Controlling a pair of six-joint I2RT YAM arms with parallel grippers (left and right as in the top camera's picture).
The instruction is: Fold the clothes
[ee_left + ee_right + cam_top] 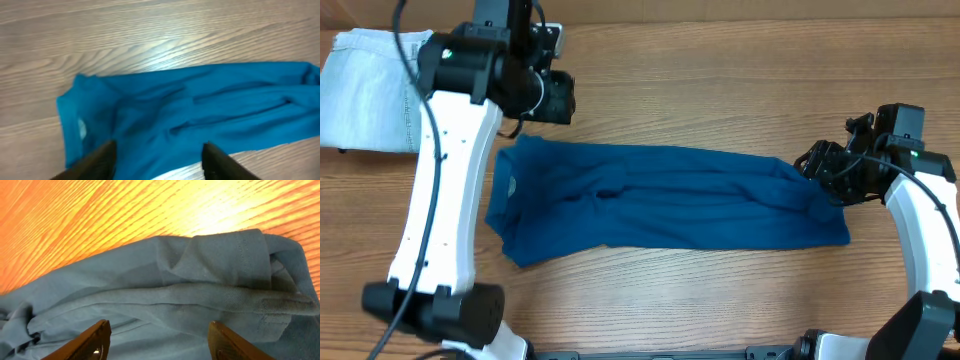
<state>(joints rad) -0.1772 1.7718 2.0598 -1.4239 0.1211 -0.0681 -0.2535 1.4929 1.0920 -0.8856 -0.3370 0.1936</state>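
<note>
Judging from how it lies, we put the polo shirt (670, 200) at about the halfway mark. It is stretched as a long, narrow band across the middle of the surface (720, 70), collar end to our left with the pale neck label (511, 185) showing, hem end to our right. The sleeves and sides look tucked in along the length, so the lengthwise folds appear done. The layers are rumpled, though, with ridges running through the middle and a bunched corner at the right end. What is left, as we read it, is to bring one end over the other, once or twice, to make a compact packet, and to flatten the creases.

Our left gripper (157, 152) hovers by the collar end, its fingers apart with nothing between them; its wrist view shows fabric and bare tabletop below. Our right gripper (157, 332) sits at the hem end, fingers likewise spread, the folded edge of the shirt lying under and ahead of them. We cannot tell whether the tips touch the cloth. Neither gripper holds anything. The pale jeans (365, 90) lie at the far left corner, apart from the shirt.
</note>
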